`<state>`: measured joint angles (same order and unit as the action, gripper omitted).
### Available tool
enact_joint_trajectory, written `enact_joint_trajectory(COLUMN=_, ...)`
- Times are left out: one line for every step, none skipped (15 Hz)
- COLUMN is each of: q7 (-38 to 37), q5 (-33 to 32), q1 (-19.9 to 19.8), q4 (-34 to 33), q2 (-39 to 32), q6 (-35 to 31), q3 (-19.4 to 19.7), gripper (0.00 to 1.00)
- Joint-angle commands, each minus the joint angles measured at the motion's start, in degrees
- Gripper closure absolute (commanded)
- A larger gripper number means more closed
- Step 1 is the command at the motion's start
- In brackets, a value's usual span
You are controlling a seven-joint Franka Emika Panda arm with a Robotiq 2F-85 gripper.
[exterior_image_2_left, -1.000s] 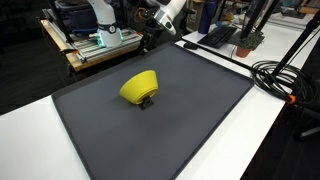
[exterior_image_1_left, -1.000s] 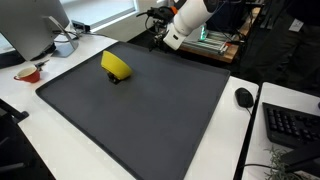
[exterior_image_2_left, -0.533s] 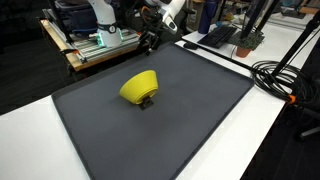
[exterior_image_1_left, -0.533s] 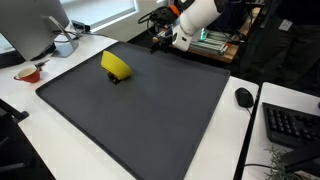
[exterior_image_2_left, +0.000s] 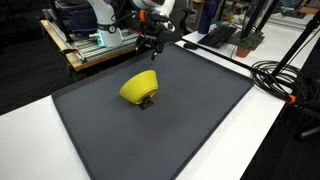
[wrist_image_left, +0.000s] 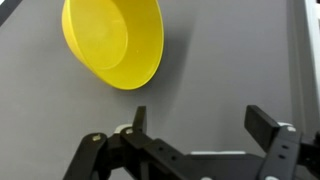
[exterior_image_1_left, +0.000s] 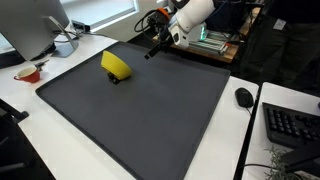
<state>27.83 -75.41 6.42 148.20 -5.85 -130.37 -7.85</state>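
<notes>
A yellow bowl (exterior_image_1_left: 116,66) lies tilted on its side on a large dark grey mat (exterior_image_1_left: 140,110), propped on a small dark object (exterior_image_2_left: 146,102) under its base. It also shows in the other exterior view (exterior_image_2_left: 139,87) and at the top of the wrist view (wrist_image_left: 112,40). My gripper (exterior_image_1_left: 156,47) hangs in the air above the mat's far edge, a short way from the bowl. It is open and empty, with the fingers (wrist_image_left: 265,125) spread wide in the wrist view. The gripper also shows in an exterior view (exterior_image_2_left: 152,42).
A monitor (exterior_image_1_left: 35,28) and a red cup (exterior_image_1_left: 29,73) stand on the white table beside the mat. A mouse (exterior_image_1_left: 244,97) and keyboard (exterior_image_1_left: 292,128) lie on the other side. A cart with equipment (exterior_image_2_left: 95,40) stands behind. Cables (exterior_image_2_left: 280,75) lie near the edge.
My gripper has moved away from the cart and over the mat's far edge, toward the bowl. It stays open. The bowl has not moved.
</notes>
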Motion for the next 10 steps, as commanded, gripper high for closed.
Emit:
enact_joint_trajectory(q7=4.6, q5=-11.16, q1=-3.54, q4=3.73, q2=3.49, q6=-10.3, q3=3.12, gripper=0.0)
enact_joint_trajectory(q7=6.07, q5=-14.07, q1=-4.57, q4=4.24, q2=3.79, q6=-13.17, q3=4.13, gripper=0.0)
enact_joint_trajectory(q7=7.92, q5=-16.86, q1=-5.6, q4=4.71, q2=3.97, q6=-15.92, q3=5.21, gripper=0.0)
enact_joint_trajectory(q7=9.86, q5=-19.25, q1=-6.5, q4=4.98, q2=4.03, q6=-18.15, q3=6.16, gripper=0.0)
enact_joint_trajectory(q7=12.22, q5=-21.23, q1=-7.29, q4=5.35, q2=4.21, q6=-19.95, q3=7.04, gripper=0.0)
enact_joint_trajectory(q7=14.41, q5=-22.85, q1=-7.73, q4=5.49, q2=4.17, q6=-20.83, q3=7.63, gripper=0.0)
enact_joint_trajectory(q7=10.46, q5=-19.3, q1=-6.49, q4=3.76, q2=2.05, q6=-18.17, q3=6.58, gripper=0.0)
enact_joint_trajectory(q7=11.0, q5=-19.63, q1=-6.93, q4=3.88, q2=2.1, q6=-18.64, q3=7.02, gripper=0.0)
enact_joint_trajectory(q7=10.97, q5=-19.59, q1=-6.95, q4=3.86, q2=2.05, q6=-18.64, q3=7.04, gripper=0.0)
enact_joint_trajectory(q7=10.89, q5=-19.55, q1=-6.8, q4=3.84, q2=2.0, q6=-18.63, q3=6.93, gripper=0.0)
